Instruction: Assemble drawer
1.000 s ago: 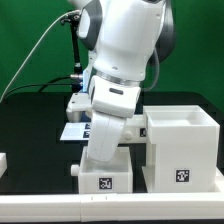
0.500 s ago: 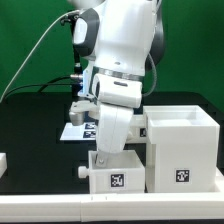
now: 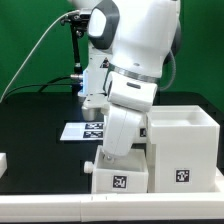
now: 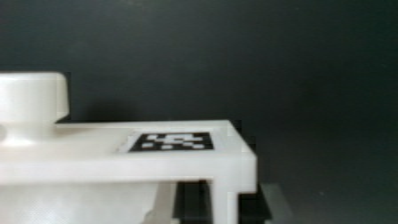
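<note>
My gripper is shut on a wall of the small white drawer box, one dark finger on each side of the wall. In the exterior view the arm's hand hides most of the fingers and part of the box's top. The box rests low at the table's front, its tagged face toward the camera, right beside the larger white drawer housing. The wrist view shows the box's top edge with a marker tag and a round white knob.
The marker board lies on the black table behind the arm. A small white part shows at the exterior view's left edge. A black post with cables stands at the back.
The arm has moved the small drawer box toward the exterior view's right, up close to the larger housing. The housing has not moved.
</note>
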Controlling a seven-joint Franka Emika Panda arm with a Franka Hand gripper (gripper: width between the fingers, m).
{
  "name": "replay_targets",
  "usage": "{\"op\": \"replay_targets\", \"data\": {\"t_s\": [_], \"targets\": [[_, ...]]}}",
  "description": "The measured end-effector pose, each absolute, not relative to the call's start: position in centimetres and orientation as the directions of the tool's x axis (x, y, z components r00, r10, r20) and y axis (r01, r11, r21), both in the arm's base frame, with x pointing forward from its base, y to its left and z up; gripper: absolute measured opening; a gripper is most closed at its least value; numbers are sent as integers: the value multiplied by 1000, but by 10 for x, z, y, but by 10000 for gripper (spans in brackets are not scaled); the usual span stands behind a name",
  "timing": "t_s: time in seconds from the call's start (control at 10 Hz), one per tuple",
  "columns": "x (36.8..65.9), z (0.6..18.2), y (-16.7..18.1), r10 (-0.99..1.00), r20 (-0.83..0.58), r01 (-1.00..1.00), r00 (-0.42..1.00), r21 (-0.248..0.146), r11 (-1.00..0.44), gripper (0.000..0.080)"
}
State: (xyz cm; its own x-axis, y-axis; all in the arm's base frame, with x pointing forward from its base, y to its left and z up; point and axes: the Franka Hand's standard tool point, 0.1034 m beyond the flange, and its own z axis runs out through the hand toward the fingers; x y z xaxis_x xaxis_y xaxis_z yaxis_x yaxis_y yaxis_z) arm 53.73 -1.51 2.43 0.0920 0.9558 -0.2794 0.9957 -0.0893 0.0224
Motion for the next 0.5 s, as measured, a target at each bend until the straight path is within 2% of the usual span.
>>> {"op": "replay_targets", "data": {"t_s": [0.5], "targets": [[536,26,-22,958,-283,998,54,3,-55,41]]}}
